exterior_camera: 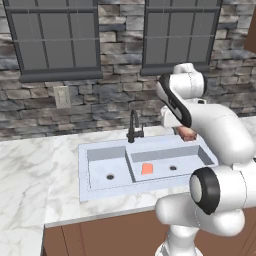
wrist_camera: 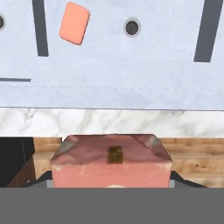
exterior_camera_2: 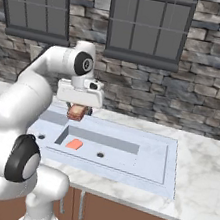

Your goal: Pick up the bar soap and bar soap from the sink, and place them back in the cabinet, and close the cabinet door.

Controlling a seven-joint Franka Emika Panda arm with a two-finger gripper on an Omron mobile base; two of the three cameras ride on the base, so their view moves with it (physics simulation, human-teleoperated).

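Soap bars: 2. One small flat bright orange bar soap (exterior_camera: pixel 147 169) (exterior_camera_2: pixel 74 143) (wrist_camera: pixel 74 22) lies on the floor of the sink's bigger basin, near a round drain hole (exterior_camera: pixel 173 168) (exterior_camera_2: pixel 100 155) (wrist_camera: pixel 131 27). 2nd one, a pinkish tan-brown block of soap (exterior_camera: pixel 187 133) (exterior_camera_2: pixel 76 112) (wrist_camera: pixel 112 159), is up in the air, squeezed btwn the jaws of the two-finger gripper (exterior_camera: pixel 186 131) (exterior_camera_2: pixel 78 111), high above the counter's front edge. Wide pale grey-blue double-basin sink (exterior_camera: pixel 95 189) (exterior_camera_2: pixel 171 163) (wrist_camera: pixel 113 83): 1, w/ 2 basins, 2 drain holes and 1 thin black curved faucet (exterior_camera: pixel 134 127). It sits in a white marble counter (exterior_camera: pixel 30 170) (exterior_camera_2: pixel 199 162). White robot arm (exterior_camera: pixel 220 145) (exterior_camera_2: pixel 27 103) goes up from the base, bends at the elbow, and its hand points down in front of the sink. Dark windows (exterior_camera: pixel 55 35) (exterior_camera_2: pixel 149 22) in the stone wall: 2.
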